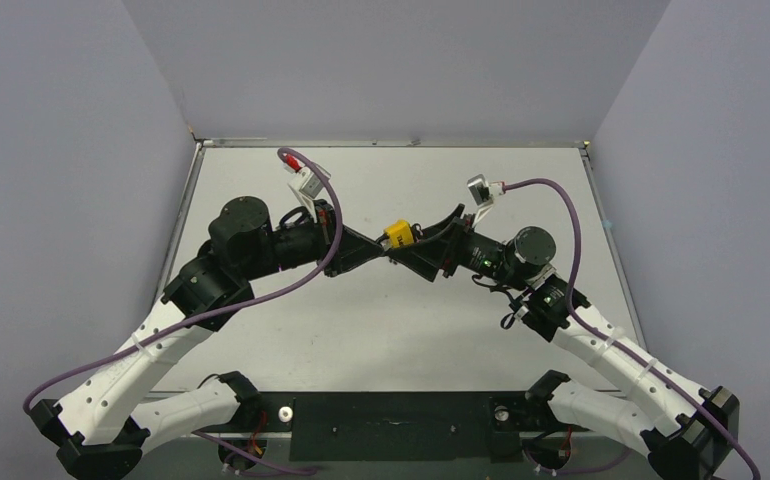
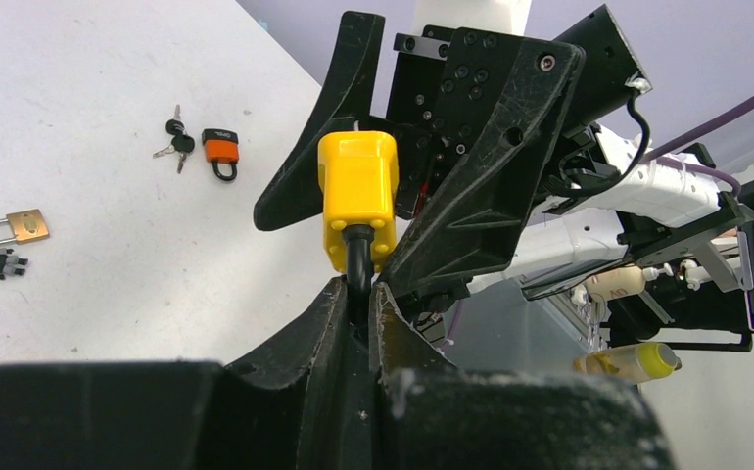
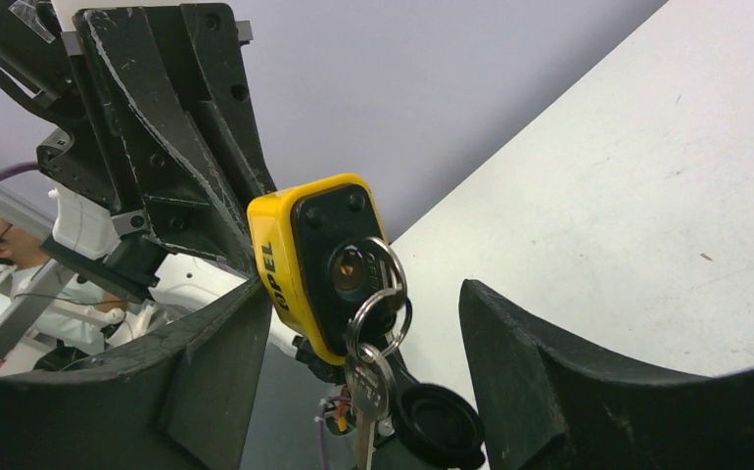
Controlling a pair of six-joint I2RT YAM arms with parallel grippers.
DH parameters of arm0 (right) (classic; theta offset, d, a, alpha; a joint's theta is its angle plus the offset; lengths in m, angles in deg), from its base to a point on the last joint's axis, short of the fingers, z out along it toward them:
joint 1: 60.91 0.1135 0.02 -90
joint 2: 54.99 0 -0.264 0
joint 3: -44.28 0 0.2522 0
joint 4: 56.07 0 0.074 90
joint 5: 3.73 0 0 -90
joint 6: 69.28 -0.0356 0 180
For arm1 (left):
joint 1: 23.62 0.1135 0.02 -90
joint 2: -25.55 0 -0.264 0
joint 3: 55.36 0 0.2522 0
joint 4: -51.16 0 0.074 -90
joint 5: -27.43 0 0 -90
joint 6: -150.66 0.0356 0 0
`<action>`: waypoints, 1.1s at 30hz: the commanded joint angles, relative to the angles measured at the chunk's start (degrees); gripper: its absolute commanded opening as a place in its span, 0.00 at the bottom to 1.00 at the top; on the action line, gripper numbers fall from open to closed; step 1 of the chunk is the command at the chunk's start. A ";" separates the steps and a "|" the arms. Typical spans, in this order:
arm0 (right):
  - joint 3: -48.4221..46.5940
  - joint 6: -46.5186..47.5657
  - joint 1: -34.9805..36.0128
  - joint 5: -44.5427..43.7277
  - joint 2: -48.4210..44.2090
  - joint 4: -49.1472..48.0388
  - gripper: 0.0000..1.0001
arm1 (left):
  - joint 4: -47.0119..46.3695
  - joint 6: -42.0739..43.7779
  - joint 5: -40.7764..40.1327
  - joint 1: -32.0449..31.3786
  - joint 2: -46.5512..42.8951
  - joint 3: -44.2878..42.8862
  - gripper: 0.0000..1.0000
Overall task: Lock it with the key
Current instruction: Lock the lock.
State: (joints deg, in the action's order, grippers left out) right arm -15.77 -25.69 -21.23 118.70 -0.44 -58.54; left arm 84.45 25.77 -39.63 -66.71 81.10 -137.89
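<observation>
Two grippers meet — the left gripper [image 2: 358, 290] pinched shut on the black shackle [image 2: 357, 257] of the yellow plastic padlock [image 2: 356, 186], the right gripper [image 3: 363, 294] spread wide and empty astride the silver key bunch [image 3: 371, 377] hanging from its keyhole — so close squarely on the key head before twisting.

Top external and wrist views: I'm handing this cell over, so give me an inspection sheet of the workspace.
Surface: white table, no spills seen.
Job's things: yellow padlock held aloft; key bunch hangs from its keyhole.
Clutter: orange padlock, black-headed keys, brass padlock on the table.
Grippers: left gripper shut on its shackle; right gripper open, flanking its body.
Cables: purple cables loop over both arms.
Surroundings: grey walls.
</observation>
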 commanded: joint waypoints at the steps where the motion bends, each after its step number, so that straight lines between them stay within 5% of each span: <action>1: 1.79 -2.62 -2.52 2.37 -2.71 -7.16 0.68 | -5.60 0.93 0.52 -0.05 -1.50 -3.70 0.00; 18: 8.23 -7.89 -11.21 11.81 -9.88 -15.87 0.71 | 7.22 8.10 11.26 0.12 -1.35 -10.21 0.00; 24: 6.38 -8.10 -9.71 13.66 -8.99 -16.31 0.65 | 8.73 8.35 14.49 0.19 -1.96 -9.97 0.00; 33: 2.82 -1.71 -3.88 12.00 -7.80 -8.14 0.42 | 8.68 7.24 14.02 0.18 -2.12 -9.18 0.00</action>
State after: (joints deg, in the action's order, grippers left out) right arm -10.04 -30.87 -26.15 130.85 -8.38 -67.26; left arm 96.58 32.85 -27.06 -66.69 80.33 -144.91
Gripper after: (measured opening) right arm 0.472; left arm 0.055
